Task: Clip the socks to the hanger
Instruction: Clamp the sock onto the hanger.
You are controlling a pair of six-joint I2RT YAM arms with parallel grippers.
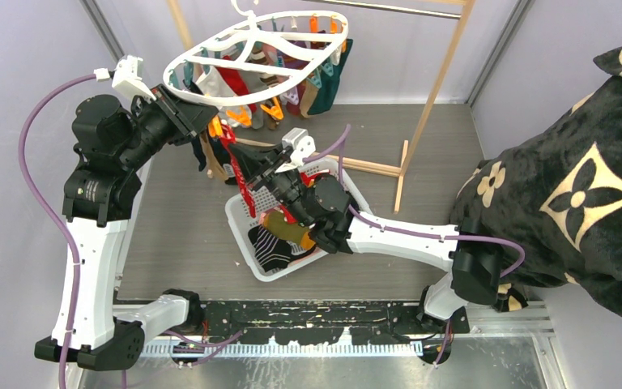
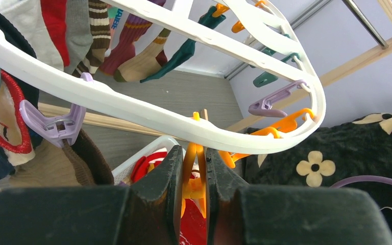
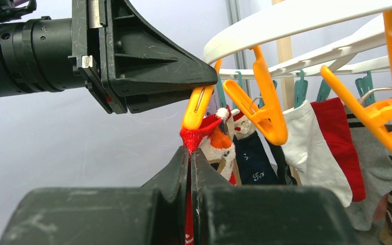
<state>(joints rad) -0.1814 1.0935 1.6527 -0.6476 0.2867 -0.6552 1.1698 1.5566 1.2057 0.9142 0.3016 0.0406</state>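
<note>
Under the hanger (image 2: 132, 109) rim, the left claw (image 2: 195, 158) squeezed an orange peg (image 3: 198, 104) — the right wrist view showed the right claw (image 3: 189, 153) pinching a red sock (image 3: 196, 135) at its tip. Overhead, this showed too, above the basket (image 1: 239, 235).

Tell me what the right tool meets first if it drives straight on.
Likely the orange plastic peg squeezed by the left tool, just past the red fabric sock the right tool grips; depth unclear.
</note>
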